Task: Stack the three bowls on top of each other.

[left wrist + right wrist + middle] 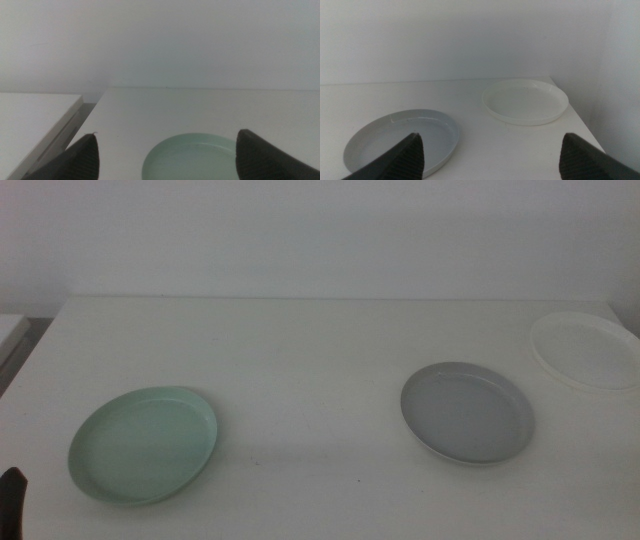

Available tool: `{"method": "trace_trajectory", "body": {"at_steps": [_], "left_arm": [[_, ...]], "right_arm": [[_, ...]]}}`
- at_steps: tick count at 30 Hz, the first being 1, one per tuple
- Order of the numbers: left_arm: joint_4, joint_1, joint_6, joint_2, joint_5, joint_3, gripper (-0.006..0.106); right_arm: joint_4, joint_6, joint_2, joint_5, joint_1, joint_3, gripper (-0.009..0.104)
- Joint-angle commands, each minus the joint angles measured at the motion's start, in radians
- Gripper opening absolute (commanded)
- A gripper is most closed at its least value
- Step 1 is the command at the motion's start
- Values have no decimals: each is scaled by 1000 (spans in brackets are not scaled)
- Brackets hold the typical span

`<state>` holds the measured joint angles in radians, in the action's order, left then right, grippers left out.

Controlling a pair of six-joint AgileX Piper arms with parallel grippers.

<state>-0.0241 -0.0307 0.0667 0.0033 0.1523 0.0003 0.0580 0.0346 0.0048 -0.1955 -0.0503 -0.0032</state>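
Observation:
Three shallow bowls lie apart on the white table. The mint green bowl [144, 444] is at the front left, the grey bowl [467, 412] right of centre, and the white bowl [585, 350] at the far right near the table's edge. My left gripper [167, 134] is open, just short of the green bowl [192, 157], with nothing between its fingers. A dark sliver of it shows at the bottom left corner of the middle view [10, 502]. My right gripper [491, 135] is open and empty, facing the grey bowl [402, 142] and the white bowl [525, 101]. It is out of the middle view.
The white table [310, 360] ends at a pale wall behind. A second white surface [35, 117] stands beyond a narrow gap at the table's left side. The table's right edge [580, 120] runs close past the white bowl.

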Motion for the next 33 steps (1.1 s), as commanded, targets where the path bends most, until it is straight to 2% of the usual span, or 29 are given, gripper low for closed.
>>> {"method": "trace_trajectory", "body": {"at_steps": [1, 7, 15, 19, 22, 26, 29, 33], "left_arm": [[-5, 0, 9, -3, -11, 0, 94], [-5, 0, 9, -3, -11, 0, 94], [-5, 0, 9, -3, -11, 0, 94], [-5, 0, 9, -3, -11, 0, 94], [-5, 0, 9, -3, -11, 0, 94], [-5, 0, 9, -3, -11, 0, 94], [-5, 0, 9, -3, -11, 0, 94], [-5, 0, 9, -3, -11, 0, 94]], "right_arm": [[0, 3, -5, 19, -9, 3, 93], [0, 3, -5, 82, -9, 3, 93], [0, 3, -5, 85, -9, 3, 93], [23, -1, 1, 84, -9, 3, 93], [23, -1, 99, 87, -9, -35, 93], [23, 10, 348, 81, -9, -193, 93], [23, 10, 559, -29, -9, -371, 93], [23, 10, 802, -373, -9, -650, 93]]}}
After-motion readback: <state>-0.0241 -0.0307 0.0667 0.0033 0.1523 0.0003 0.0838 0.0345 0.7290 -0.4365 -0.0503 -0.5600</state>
